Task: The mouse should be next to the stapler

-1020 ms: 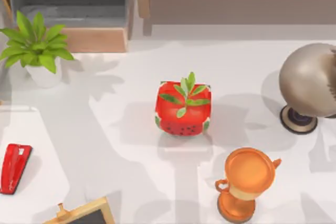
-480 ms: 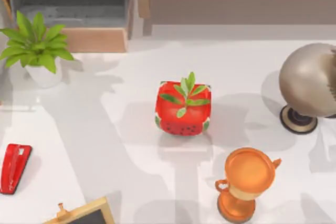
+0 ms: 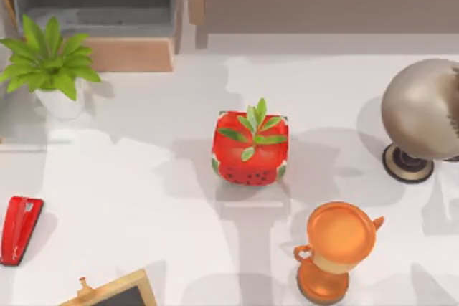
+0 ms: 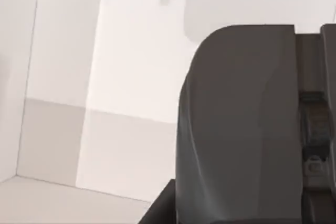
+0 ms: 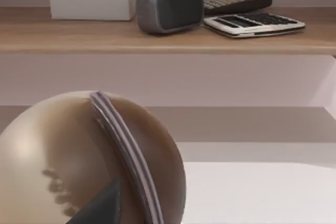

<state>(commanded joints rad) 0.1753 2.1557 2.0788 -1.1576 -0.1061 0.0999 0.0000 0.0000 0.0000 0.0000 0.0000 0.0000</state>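
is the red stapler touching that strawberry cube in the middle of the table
Apart. The top view shows the stapler at the table's left edge and the strawberry cube in the middle, with a wide stretch of bare white table between them.

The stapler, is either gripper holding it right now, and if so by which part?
Nothing holds it. The stapler lies free on the table at the left edge, with no gripper touching it.

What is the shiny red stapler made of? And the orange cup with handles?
The stapler looks like glossy red plastic or painted metal, with a small silvery patch on top. The cup looks like polished orange-gold metal, smooth with soft highlights, though it may be coated plastic. The look alone cannot settle either.
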